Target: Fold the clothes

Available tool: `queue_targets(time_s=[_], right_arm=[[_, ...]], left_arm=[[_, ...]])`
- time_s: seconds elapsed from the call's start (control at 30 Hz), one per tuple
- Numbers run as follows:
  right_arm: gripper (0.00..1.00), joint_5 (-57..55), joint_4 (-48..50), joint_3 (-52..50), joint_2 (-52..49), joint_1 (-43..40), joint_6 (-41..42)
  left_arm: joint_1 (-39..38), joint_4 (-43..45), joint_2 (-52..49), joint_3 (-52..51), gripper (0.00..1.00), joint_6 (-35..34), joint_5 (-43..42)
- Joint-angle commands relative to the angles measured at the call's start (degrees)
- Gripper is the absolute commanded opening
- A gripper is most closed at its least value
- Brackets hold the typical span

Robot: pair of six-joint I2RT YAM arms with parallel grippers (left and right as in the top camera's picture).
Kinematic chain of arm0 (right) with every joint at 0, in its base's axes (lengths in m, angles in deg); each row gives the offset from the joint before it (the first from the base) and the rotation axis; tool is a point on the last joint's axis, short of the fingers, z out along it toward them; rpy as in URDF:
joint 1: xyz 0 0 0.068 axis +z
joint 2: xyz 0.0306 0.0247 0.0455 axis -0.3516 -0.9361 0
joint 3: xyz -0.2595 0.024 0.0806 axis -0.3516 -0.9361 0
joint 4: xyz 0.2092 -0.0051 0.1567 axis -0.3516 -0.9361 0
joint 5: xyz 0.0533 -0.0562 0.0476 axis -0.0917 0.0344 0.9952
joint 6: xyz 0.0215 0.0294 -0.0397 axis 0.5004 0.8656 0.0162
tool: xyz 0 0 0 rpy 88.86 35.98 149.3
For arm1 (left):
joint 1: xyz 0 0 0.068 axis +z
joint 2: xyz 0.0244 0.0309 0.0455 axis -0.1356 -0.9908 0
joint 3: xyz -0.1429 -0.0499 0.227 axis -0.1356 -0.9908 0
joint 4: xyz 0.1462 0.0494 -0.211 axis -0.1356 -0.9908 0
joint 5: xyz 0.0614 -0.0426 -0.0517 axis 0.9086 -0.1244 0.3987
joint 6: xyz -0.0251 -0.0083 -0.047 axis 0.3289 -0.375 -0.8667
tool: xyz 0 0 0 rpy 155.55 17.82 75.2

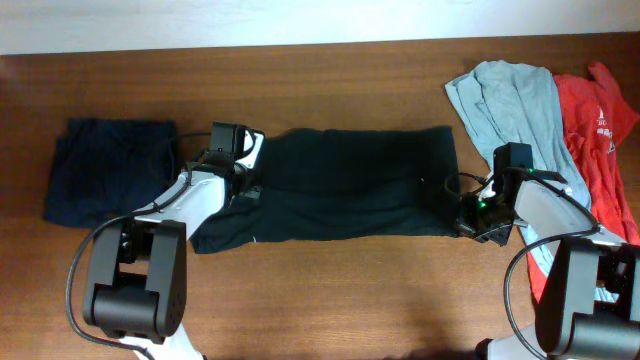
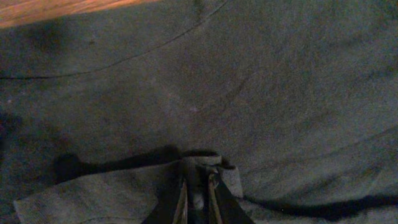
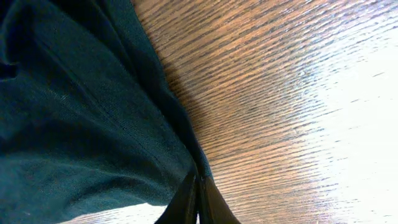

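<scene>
The large black garment (image 1: 350, 185) lies spread across the middle of the table, folded into a wide band. My left gripper (image 1: 243, 188) is at its left end, slightly open at a fold of the black fabric (image 2: 198, 167). My right gripper (image 1: 468, 224) is at its lower right corner, shut on the garment's edge (image 3: 200, 169). In the right wrist view the black fabric (image 3: 81, 112) fills the left side, with bare wood to the right. A pale blue-grey garment (image 1: 515, 105) and a red garment (image 1: 600, 140) lie in a heap at the right. A navy garment (image 1: 110, 170) lies folded at the left.
The wooden table (image 1: 330, 290) runs the full width of the view. A white wall strip (image 1: 300, 20) borders its far edge. The arm bases (image 1: 135, 280) stand at the front left and front right (image 1: 585, 300).
</scene>
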State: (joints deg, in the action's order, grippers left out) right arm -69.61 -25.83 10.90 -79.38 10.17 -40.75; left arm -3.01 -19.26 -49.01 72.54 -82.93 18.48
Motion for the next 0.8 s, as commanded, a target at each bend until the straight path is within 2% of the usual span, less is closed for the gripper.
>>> queue_targets(time_s=[0.0,0.07,0.17,0.2,0.23,0.27,0.43,0.47,0.5,0.53,0.63,0.7,0.77], right_arm=[[0.04,-4.8,-2.3,-0.4,0.2,-0.2,0.1],[0.04,-12.7,-3.8,-0.4,0.2,-0.2,3.6],[0.04,-14.4,-3.4,-0.4,0.3,-0.2,3.9],[0.08,-14.4,-3.2,-0.4,0.3,-0.2,3.9],[0.18,-13.9,-2.9,-0.4,0.3,-0.2,3.9],[0.24,-13.9,-2.8,-0.4,0.3,-0.2,3.9],[0.23,-14.0,-2.9,-0.4,0.3,-0.2,4.0],[0.24,-13.9,-2.9,-0.4,0.3,-0.2,4.0],[0.24,-13.0,-2.7,-0.4,0.3,-0.2,3.9],[0.24,-11.5,-2.6,-0.2,0.4,-0.2,3.7],[0.29,4.4,2.3,0.2,1.8,-0.2,-6.3],[0.36,10.0,5.8,0.2,2.2,-0.1,-7.6],[0.37,11.6,7.6,0.2,2.1,0.0,-7.6]], left_arm=[[0.1,-0.3,1.2,0.5,0.13,-0.2,0.4],[0.1,-0.5,1.2,0.5,0.13,-0.2,0.6],[0.1,-0.5,1.4,0.7,0.13,-0.1,1.7],[0.1,-0.5,1.4,0.8,0.13,-0.1,2.0],[0.1,-0.5,1.7,1.1,0.13,-0.1,1.9],[0.1,-0.5,1.9,1.2,0.17,-0.1,1.9],[0.1,-2.0,4.2,1.5,0.27,-0.2,4.8],[0.1,-2.5,4.8,1.5,0.32,-0.2,5.6],[0.1,-3.5,5.8,1.5,0.48,-0.1,6.0],[0.1,-4.4,6.7,1.5,0.57,-0.1,6.0],[0.1,-7.1,9.3,1.5,0.64,-0.2,6.0],[0.1,-9.0,10.5,1.5,0.65,-0.2,4.3],[0.1,-10.6,10.6,1.5,0.66,-0.8,1.7]])
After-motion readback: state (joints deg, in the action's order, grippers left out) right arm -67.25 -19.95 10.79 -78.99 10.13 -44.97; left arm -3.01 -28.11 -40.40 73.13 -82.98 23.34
